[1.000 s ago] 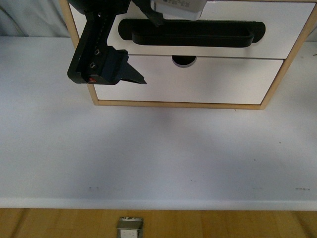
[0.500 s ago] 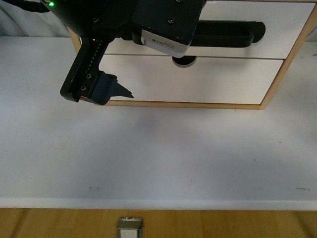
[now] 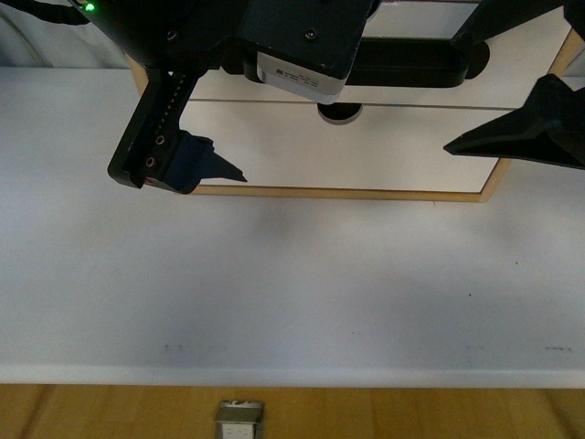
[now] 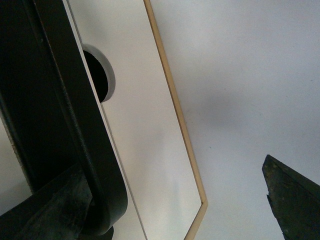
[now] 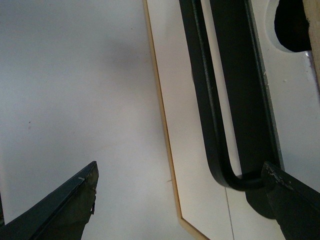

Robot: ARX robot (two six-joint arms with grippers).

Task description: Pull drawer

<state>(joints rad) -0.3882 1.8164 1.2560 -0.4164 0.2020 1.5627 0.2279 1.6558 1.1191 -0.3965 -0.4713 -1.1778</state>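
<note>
The left gripper (image 4: 167,200) is gaping wide, one finger (image 4: 47,212) sitting at the end of the black bar handle (image 4: 75,125). The other finger (image 4: 292,202) is hanging over the table (image 4: 250,75), a plain white front (image 4: 142,130) lying between them.

White table (image 3: 292,293) seen across most of the front view; surface matte, faint grey shadow (image 3: 302,219) cast just in front of the cabinet. A few dark specks noted near the table's front edge (image 3: 171,347) and further right (image 3: 471,294).

Plain white lower front (image 3: 402,151) seen shut, no handle on it, flush inside the light wood frame (image 3: 329,192). Frame rests on the table. Same front (image 4: 145,125) and frame strip (image 4: 175,100) also picked up in the left wrist view.

Wood-toned strip (image 3: 411,412) visible below the table edge. Small metallic block (image 3: 239,421) seen on it; type cannot be told.

Grey backdrop (image 3: 55,46) visible behind the table, far left.
</note>
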